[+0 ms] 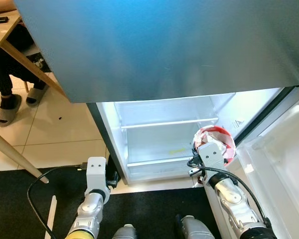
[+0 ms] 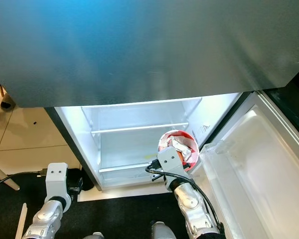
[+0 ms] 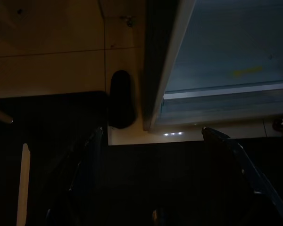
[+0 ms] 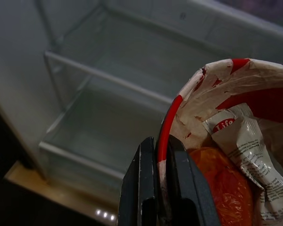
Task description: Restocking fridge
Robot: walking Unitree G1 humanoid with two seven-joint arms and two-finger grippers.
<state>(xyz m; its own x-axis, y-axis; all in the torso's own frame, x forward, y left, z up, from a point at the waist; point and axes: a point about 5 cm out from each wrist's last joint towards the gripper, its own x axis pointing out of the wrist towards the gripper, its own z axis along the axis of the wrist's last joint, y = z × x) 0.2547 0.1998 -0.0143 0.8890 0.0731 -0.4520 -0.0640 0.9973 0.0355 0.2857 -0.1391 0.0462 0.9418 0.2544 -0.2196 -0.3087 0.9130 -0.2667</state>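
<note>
Down low, the left gripper [image 3: 151, 179] hangs over the black mat [image 1: 20, 209] by the bottom corner of the fridge [image 1: 164, 134], and its two fingers are spread apart with nothing in them. The right gripper [image 4: 161, 188] is up in front of the open fridge. Its fingers are pinched tight on the rim of a red and white paper bowl [image 4: 217, 94]. The bowl has an orange packet [image 4: 221, 188] and a crinkly wrapper [image 4: 254, 155] inside. It is held in the air just by the fridge's right side, near the open door [image 2: 259, 169]. Behind it are bright glass shelves [image 1: 169, 123]. Far off to the left, a person's feet in slippers [image 1: 7, 107] rest on the tiles under a wooden table [image 1: 10, 45].
</note>
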